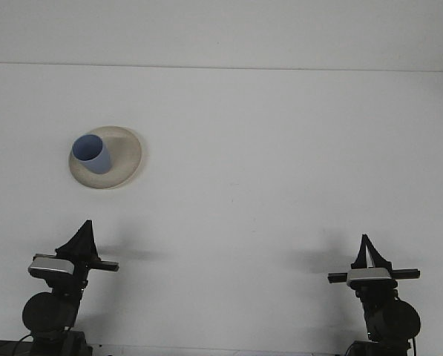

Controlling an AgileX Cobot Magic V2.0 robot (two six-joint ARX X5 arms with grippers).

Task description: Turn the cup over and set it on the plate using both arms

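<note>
- Down at the lower left of the frame, the left pincer (pixel 84 226) points up the picture toward the far side of the bench, its black tips drawn together into one narrow point with no gap showing; it holds nothing.
- Behind it sit a grey wrist block and a round black joint, right at the bottom edge.
- At the lower right, the right pincer (pixel 367 243) has the same upward pose, with a flat bar across its wrist; a thin pale sliver shows between the dark fingers, but whether they are parted or closed cannot be told from here. Nothing is in its grip.
- Both arms are well apart from the cup and from each other.
- The blue cup (pixel 92 154) stands on the cream plate (pixel 125 152) in the upper left of the frame, toward the plate's left side, its open mouth visible.
- The bench (pixel 266 163) is plain white, and soft shadows fall beside each arm.
- A faint horizontal line near the top marks its far edge, with a pale wall (pixel 221 30) beyond.
</note>
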